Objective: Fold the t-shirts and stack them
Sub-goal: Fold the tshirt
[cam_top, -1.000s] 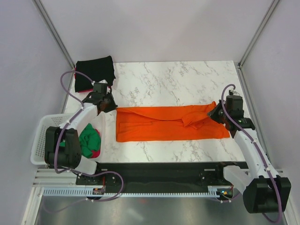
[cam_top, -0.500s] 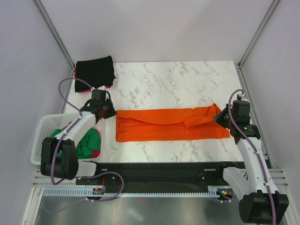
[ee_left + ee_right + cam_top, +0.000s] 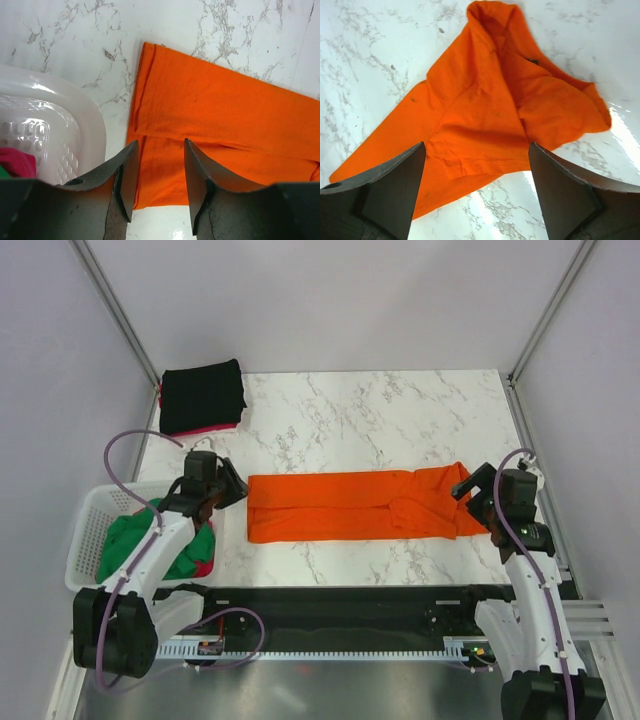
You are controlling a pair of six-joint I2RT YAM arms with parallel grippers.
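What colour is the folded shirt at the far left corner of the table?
Black. The folded shirt shows best in the top external view.

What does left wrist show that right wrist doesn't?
Left wrist only: the white basket with pink-red fabric inside, beside the orange t-shirt's flat, folded end. Right wrist only: the shirt's rumpled, bunched end. Both: that shirt lying on the marble table, seen past open, empty jaws of the left gripper and right gripper.

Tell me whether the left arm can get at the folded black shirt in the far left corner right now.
Probably yes. The left gripper is open and empty by the orange shirt's left end, and only bare table lies between it and the black shirt.
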